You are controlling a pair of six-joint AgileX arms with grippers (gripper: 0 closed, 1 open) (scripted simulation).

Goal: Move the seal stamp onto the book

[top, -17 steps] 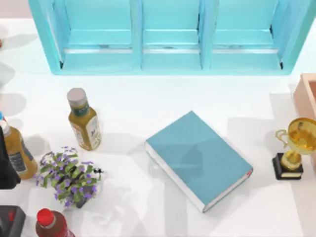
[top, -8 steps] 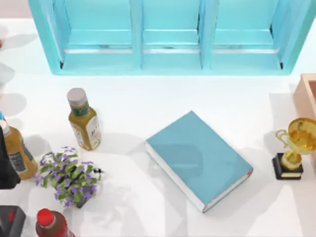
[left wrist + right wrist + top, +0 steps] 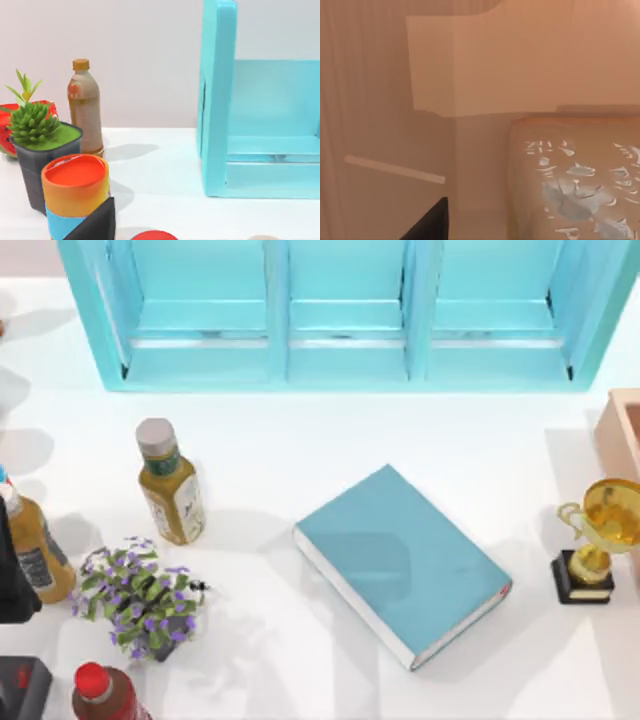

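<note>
The book (image 3: pixel 400 560) lay bare at mid-desk, the seal stamp (image 3: pixel 575 180) close before the right gripper (image 3: pixel 431 220), whose state could not be told; transfer apparently not yet made, left arm (image 3: pixel 12 580) parked at the desk's left edge.

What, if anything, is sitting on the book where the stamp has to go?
Nothing visible: the book has a bare cover. The trophy stands apart at its right, the bottle and plant at its left.
</note>
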